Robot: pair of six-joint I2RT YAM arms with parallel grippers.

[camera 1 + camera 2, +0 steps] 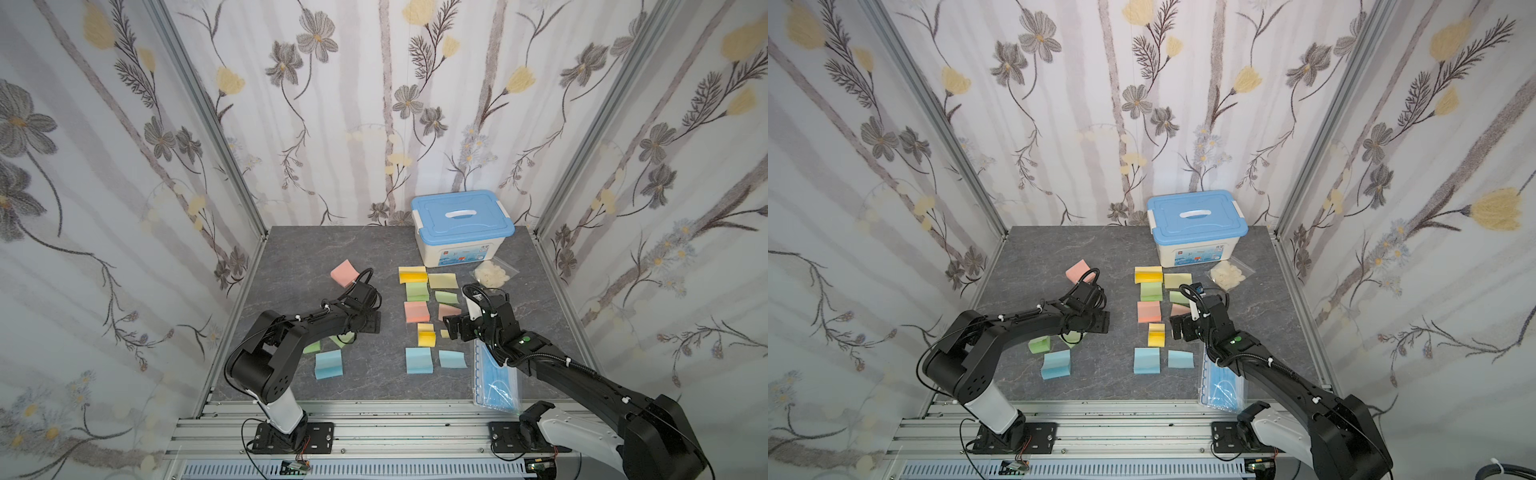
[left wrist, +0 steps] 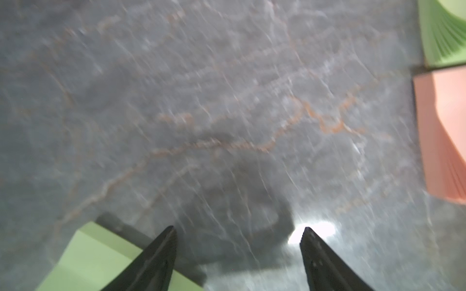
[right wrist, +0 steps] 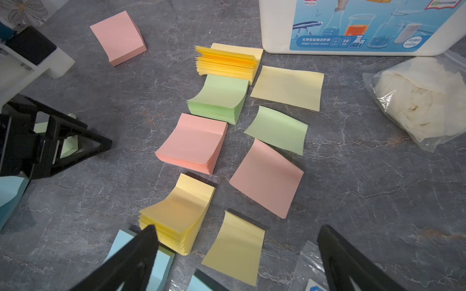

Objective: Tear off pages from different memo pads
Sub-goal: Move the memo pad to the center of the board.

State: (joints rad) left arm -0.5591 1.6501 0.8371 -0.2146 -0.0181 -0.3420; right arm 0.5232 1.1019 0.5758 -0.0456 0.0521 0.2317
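A blue-lidded box (image 1: 461, 216) stands at the back of the grey table (image 1: 324, 249), a clear bag (image 1: 492, 273) just beside it.

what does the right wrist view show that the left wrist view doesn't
Only the right wrist view: loose pink page and green page, fanned yellow memo pad, white storage box, right gripper with jaws open. Only the left wrist view: the close look between the open jaws of the left gripper. Both: the column's green memo pad and pink memo pad, the grey marbled table.

Five memo pads (image 1: 1149, 311) in a column; seemingly five pages (image 1: 1180, 359) beside.
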